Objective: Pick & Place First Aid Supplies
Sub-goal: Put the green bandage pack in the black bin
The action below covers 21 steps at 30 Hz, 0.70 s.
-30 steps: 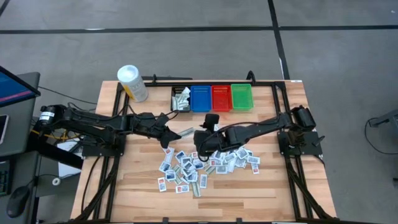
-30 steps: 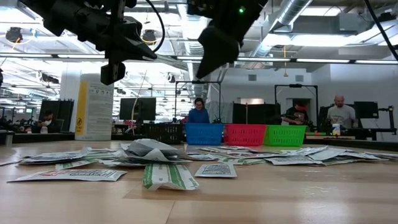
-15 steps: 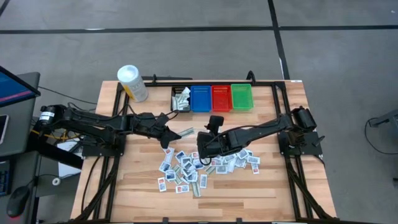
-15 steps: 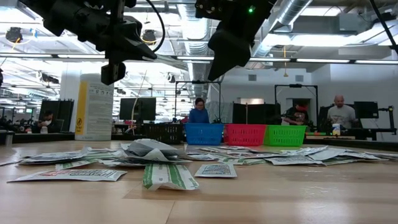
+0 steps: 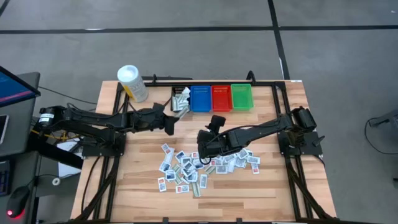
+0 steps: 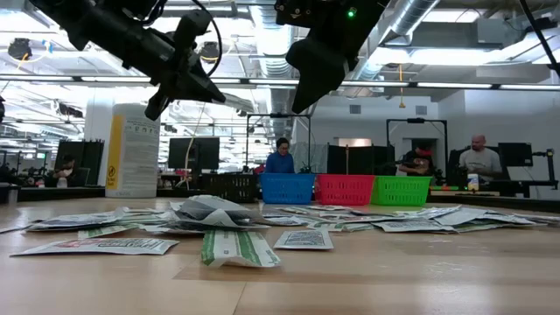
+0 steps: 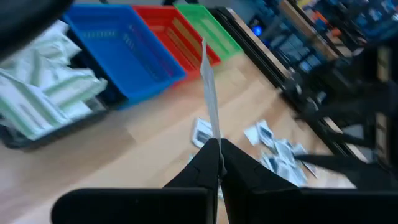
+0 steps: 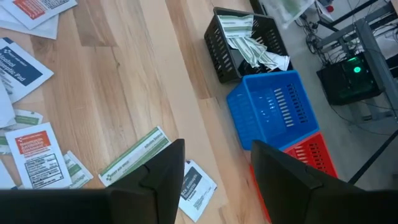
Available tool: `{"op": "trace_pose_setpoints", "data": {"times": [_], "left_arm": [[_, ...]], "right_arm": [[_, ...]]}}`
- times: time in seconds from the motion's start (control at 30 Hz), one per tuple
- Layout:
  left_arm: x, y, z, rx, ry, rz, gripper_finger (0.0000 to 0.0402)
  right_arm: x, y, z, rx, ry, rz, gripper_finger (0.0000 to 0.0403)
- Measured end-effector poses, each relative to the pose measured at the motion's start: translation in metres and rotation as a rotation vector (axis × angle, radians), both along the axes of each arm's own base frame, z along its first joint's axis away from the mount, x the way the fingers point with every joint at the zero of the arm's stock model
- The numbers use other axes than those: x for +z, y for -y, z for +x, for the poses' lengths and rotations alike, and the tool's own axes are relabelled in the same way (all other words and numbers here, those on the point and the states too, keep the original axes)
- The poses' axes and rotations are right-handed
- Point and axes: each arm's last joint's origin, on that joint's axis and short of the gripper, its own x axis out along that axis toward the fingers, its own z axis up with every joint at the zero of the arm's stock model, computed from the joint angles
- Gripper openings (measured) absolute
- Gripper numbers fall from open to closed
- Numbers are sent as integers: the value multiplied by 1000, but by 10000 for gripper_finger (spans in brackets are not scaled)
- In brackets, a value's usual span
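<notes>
The left gripper (image 5: 171,122) hangs above the table with its jaws pinched tight on one thin packet (image 7: 209,93), which stands edge-on straight out from between the fingertips. Just ahead of this gripper sits the black bin (image 5: 181,99), already holding several white and green packets, and past that come the blue bin (image 5: 200,98), the red bin (image 5: 221,98) and the green bin (image 5: 242,97), all touching in one row. Behind and to the outer side of the left arm stands the white tub (image 5: 132,83) with its yellow label.

The right gripper (image 5: 201,147) hovers above the far edge of the heap of first aid supplies (image 5: 199,167), its fingers (image 8: 164,174) spread apart with nothing between them. Directly below its fingertips lies a long green-and-white packet (image 8: 134,156) flat on the wood, with a red-marked one (image 8: 36,152) and a dark-blue-marked one (image 8: 17,64) beside it. The rest of the heap spreads beneath and behind this gripper, toward the right arm's base.

Across the room beyond the bins, several people (image 6: 280,156) sit at desks.
</notes>
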Motion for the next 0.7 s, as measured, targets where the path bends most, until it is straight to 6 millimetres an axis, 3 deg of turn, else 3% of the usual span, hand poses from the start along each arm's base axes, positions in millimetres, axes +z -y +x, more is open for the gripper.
{"op": "trace_pose_setpoints", "data": {"times": [0.37, 0.57, 0.7], "left_arm": [[-1, -21, -3, 53, -46, 92, 8], [-14, -50, -2, 111, -102, 56, 10], [-22, -75, 3, 108, -48, 15, 10]], "right_arm": [[0, 0, 0, 7, -6, 19, 180], [-1, 0, 0, 6, -6, 45, 178], [-2, 2, 0, 9, -12, 68, 180]]}}
